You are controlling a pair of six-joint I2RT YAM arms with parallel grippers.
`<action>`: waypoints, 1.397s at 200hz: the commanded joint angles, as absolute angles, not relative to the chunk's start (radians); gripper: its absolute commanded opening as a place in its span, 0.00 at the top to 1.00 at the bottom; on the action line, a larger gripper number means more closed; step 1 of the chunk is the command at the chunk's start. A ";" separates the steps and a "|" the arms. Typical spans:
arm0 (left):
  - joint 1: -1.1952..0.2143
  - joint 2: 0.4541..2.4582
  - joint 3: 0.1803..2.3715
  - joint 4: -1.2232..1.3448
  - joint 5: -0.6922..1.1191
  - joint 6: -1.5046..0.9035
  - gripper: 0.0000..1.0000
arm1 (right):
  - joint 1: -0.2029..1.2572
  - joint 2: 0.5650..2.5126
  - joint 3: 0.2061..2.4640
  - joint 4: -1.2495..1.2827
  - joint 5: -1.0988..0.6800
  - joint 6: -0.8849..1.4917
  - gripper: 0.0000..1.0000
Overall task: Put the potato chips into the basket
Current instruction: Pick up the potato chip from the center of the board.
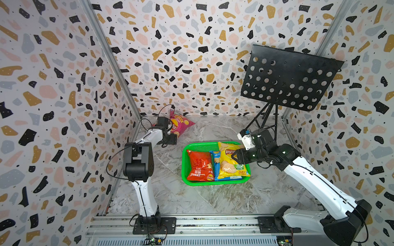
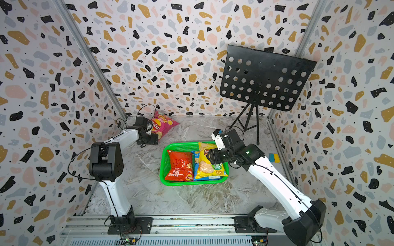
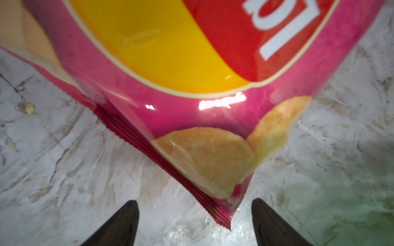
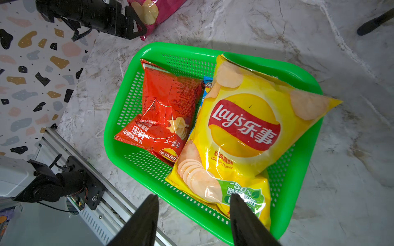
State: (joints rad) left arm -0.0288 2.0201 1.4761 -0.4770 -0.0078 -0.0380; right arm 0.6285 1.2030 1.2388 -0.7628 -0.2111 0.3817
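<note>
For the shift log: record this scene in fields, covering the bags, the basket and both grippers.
basket: green, on the tabletop
in basket: red bag, blue bag, yellow bag lying partly over the blue one
outside basket: pink bag, on the tabletop at the far side
left gripper: open, jaws either side of the pink bag's corner
right gripper: open, empty, above the basket
left to do: pink bag

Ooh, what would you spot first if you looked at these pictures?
The bright green basket in the middle of the marble table pops out, holding the red bag, blue bag and yellow bag. The big pink bag lies by the far wall, its corner between the open left hand. A black music stand full of holes stands far right.
</note>
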 commanded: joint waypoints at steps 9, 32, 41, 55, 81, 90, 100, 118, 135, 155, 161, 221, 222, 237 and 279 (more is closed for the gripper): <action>-0.029 2.057 1.530 -0.464 -0.001 -0.099 0.18 | 0.630 1.183 1.270 -0.781 -0.192 0.375 0.42; -0.029 2.077 1.537 -0.471 0.003 -0.119 0.29 | 0.629 1.190 1.277 -0.785 -0.193 0.372 0.42; -0.029 2.073 1.530 -0.460 0.000 -0.124 0.38 | 0.629 1.190 1.280 -0.785 -0.190 0.369 0.42; -0.029 2.060 1.512 -0.440 -0.025 -0.130 0.49 | 0.629 1.189 1.282 -0.787 -0.189 0.365 0.42; -0.029 2.033 1.492 -0.419 -0.046 -0.124 0.72 | 0.629 1.187 1.287 -0.788 -0.189 0.360 0.42; -0.029 2.023 1.490 -0.419 -0.046 -0.114 0.82 | 0.629 1.186 1.288 -0.788 -0.189 0.358 0.42; -0.028 2.012 1.488 -0.421 -0.054 -0.101 0.92 | 0.629 1.182 1.290 -0.788 -0.186 0.356 0.42; -0.028 1.997 1.489 -0.425 -0.081 -0.071 1.00 | 0.629 1.173 1.290 -0.788 -0.180 0.354 0.42; -0.028 1.983 1.492 -0.439 -0.095 -0.032 1.00 | 0.630 1.164 1.287 -0.788 -0.172 0.352 0.42; -0.028 1.949 1.485 -0.454 -0.127 0.017 1.00 | 0.629 1.151 1.279 -0.787 -0.175 0.350 0.42; -0.028 1.935 1.480 -0.456 -0.140 0.036 1.00 | 0.629 1.146 1.272 -0.782 -0.176 0.351 0.42; -0.029 1.763 1.502 -0.437 -0.352 0.362 1.00 | 0.629 1.112 1.249 -0.719 -0.236 0.321 0.42; -0.029 1.760 1.504 -0.438 -0.352 0.369 1.00 | 0.630 1.112 1.249 -0.719 -0.237 0.318 0.42; -0.031 1.700 1.508 -0.430 -0.336 0.478 1.00 | 0.629 1.109 1.243 -0.691 -0.270 0.299 0.42; -0.031 1.473 1.456 -0.417 -0.160 0.664 1.00 | 0.630 1.078 1.169 -0.514 -0.429 0.292 0.42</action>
